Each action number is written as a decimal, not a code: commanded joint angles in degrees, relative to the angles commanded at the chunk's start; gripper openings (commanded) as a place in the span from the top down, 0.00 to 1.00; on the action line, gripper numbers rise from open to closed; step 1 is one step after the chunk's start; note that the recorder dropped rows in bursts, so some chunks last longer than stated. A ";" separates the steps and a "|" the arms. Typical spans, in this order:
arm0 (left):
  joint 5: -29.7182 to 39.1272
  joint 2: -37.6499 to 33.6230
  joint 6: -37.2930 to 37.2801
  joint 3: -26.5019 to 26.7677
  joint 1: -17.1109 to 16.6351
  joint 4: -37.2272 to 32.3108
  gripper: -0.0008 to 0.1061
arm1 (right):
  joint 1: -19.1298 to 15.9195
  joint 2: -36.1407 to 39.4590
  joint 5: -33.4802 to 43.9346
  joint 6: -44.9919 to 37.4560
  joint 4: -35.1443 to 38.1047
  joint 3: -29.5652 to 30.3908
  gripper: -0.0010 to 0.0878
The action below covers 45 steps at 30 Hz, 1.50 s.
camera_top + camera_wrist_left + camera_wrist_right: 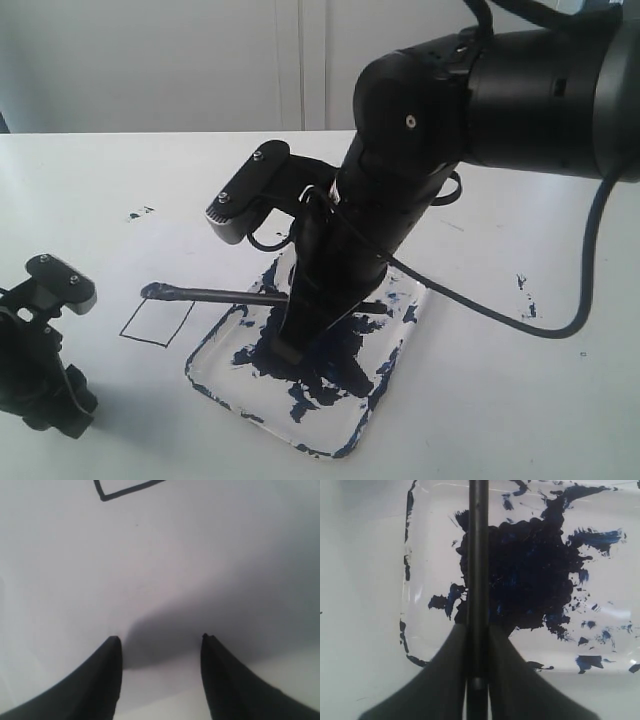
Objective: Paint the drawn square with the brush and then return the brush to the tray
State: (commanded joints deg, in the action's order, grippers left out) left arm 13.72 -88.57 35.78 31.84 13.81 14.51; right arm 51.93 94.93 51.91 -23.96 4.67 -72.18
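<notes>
The brush (215,294) is held near-level with its long axis running left-right, the thin black shaft ending in a blue-loaded tip pointed left at the far edge of the drawn square (157,322), which is seen blank. The left gripper (160,640) is parked agape with nothing held. The right gripper (288,345) is clamped on the brush shaft above the blue-smeared clear tray (210,372).

Pincer (477,645) clamps the brush (478,555); paint-smeared tray (600,605) beneath.
</notes>
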 joint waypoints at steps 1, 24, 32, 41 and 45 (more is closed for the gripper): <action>0.00 0.00 0.00 0.00 0.00 -0.48 0.49 | 0.00 0.00 0.00 0.00 0.00 0.00 0.99; 4.40 0.00 -1.12 0.00 0.00 -9.03 0.49 | 0.00 2.92 -1.63 -4.30 3.53 -0.76 0.99; 4.15 0.00 -1.11 0.00 0.00 -9.03 0.49 | 0.00 5.21 -1.41 -4.30 3.53 -2.01 0.99; 4.02 0.00 -1.11 0.00 0.00 -9.03 0.49 | 0.00 5.46 0.47 -6.99 5.77 -2.01 0.99; 4.03 0.00 -1.23 0.00 0.00 -9.03 0.49 | 0.00 5.46 0.53 -8.97 7.94 -2.01 0.99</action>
State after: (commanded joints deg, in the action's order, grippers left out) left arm 17.76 -88.57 34.55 31.84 13.81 5.48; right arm 51.93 100.40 52.44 -32.93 12.61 -74.20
